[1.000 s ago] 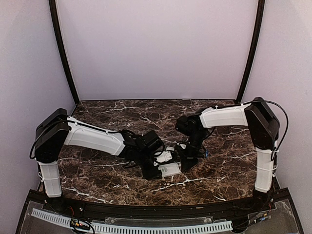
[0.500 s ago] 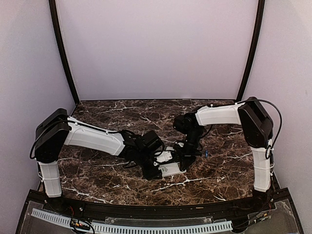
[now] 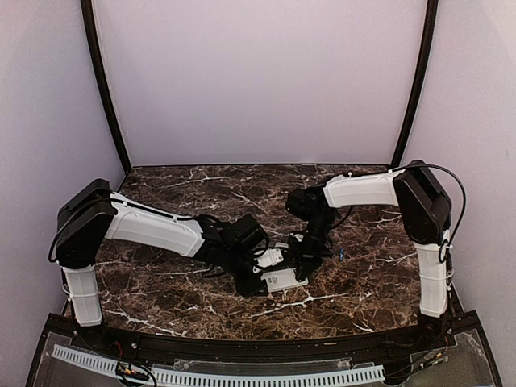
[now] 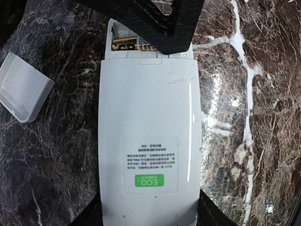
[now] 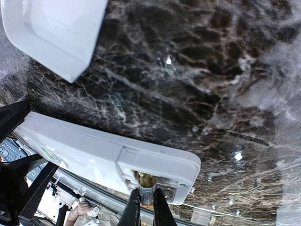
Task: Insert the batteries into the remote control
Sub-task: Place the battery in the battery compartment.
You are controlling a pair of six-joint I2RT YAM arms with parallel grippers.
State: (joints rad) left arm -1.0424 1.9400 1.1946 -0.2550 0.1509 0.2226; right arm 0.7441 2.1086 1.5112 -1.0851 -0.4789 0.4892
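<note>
With the left gripper (image 4: pixel 148 214) clamped on the label end of the remote control (image 4: pixel 148 141) and the right gripper (image 5: pixel 143 210) pinched on a battery (image 5: pixel 146 181) at its open compartment (image 4: pixel 129 42), expect the battery to jam or pop out if you press it in tilted.

The dark, white-veined marble table (image 3: pixel 161 282) carries a white remote control (image 3: pixel 284 280) lying back up near its middle. A loose white cover (image 3: pixel 271 258) lies just beyond it. One small blue battery (image 3: pixel 342 253) lies apart to the right.
</note>
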